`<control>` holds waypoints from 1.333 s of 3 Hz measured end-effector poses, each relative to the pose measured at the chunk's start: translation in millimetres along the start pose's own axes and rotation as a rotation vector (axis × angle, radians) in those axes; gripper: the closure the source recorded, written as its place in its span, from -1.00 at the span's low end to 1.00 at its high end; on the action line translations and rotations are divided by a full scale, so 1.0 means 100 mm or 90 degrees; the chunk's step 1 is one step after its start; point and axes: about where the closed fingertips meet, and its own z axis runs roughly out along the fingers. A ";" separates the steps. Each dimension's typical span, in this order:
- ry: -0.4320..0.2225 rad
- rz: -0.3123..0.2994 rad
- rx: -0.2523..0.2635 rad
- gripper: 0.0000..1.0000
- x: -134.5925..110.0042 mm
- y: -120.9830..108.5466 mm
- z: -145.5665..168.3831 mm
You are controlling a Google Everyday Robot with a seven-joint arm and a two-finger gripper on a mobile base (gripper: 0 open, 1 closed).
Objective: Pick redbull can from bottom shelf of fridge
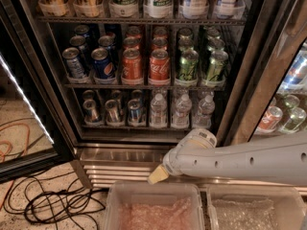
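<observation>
The fridge [53, 109] stands open with a slatted steel grille at its base. On its bottom shelf [144, 127], several slim silver-and-blue redbull cans [112, 111] stand in rows at the left, with small clear water bottles [181, 110] to their right. My gripper [158, 175] is at the end of the white arm that reaches in from the right. It is in front of the base grille, below the bottom shelf and a little right of the redbull cans. It touches nothing and holds nothing that I can see.
The rack above holds blue Pepsi [103, 63], red Coke [158, 65] and green cans [188, 65]. The glass door [24, 104] is open at the left. Cables [57, 205] lie on the floor. Two clear plastic bins [153, 207] sit below my arm. A neighbouring cooler [288, 109] stands at the right.
</observation>
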 end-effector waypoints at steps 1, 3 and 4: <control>0.000 0.000 0.000 -1.00 0.00 0.00 0.00; -0.155 0.034 -0.018 -1.00 -0.55 0.14 -0.33; -0.233 0.028 -0.097 -1.00 -0.78 0.52 -0.33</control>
